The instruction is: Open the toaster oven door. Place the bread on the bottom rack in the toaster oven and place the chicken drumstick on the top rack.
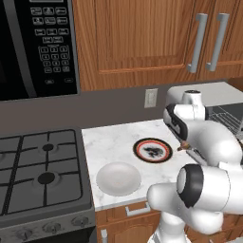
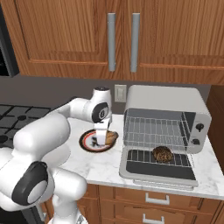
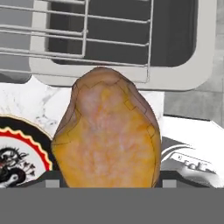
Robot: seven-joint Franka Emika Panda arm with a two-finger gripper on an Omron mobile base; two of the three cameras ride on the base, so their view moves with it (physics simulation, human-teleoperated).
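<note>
In the left base view a pale bowl point(image 1: 118, 178) sits at 7 o'clock from the red-rimmed plate point(image 1: 152, 150) on the marble counter point(image 1: 109, 142). In the right base view the gripper point(image 2: 102, 139) hangs over the plate point(image 2: 89, 145), clenched around the chicken drumstick point(image 2: 112, 137), whose brownish end pokes out toward 3 o'clock. The hand view gives the drumstick point(image 3: 107, 135) up close: golden-orange, paler and pinkish at the middle, with a browner rounded tip pointing at 12 o'clock (its surface looks faceted). To the right, the toaster oven point(image 2: 166, 118) stands with the toaster oven door point(image 2: 157, 168) folded down flat, and the dark, lumpy bread point(image 2: 162, 154) lies on the bottom rack point(image 2: 148, 156), with the top rack point(image 2: 151, 131) above it.
</note>
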